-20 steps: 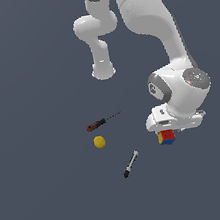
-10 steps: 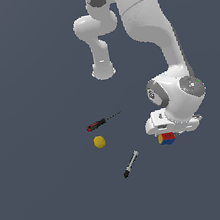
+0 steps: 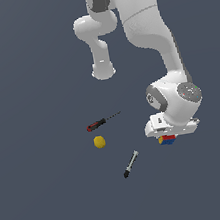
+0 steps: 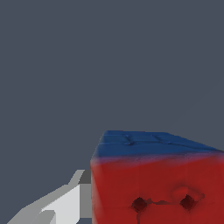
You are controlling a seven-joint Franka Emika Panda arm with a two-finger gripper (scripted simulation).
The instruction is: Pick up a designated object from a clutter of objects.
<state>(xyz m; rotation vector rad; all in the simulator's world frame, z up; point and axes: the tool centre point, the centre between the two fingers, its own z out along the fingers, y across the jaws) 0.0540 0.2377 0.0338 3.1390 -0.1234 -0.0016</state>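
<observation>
cube (image 3: 167, 140) | under hand (image 3: 168, 136) | grip seemingly closed, partly hidden

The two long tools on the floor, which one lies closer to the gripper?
The thin black-and-silver tool lies closer to the gripper; the red-and-black-handled screwdriver lies farther off, near the yellow ball.

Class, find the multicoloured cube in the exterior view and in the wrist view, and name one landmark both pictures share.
Exterior view: the multicoloured cube peeks out just beneath the gripper, toward the exterior view's right.
Wrist view: the cube fills the foreground, showing red and blue faces.
Shared landmark: the gripper itself; one pale finger sits beside the cube.
</observation>
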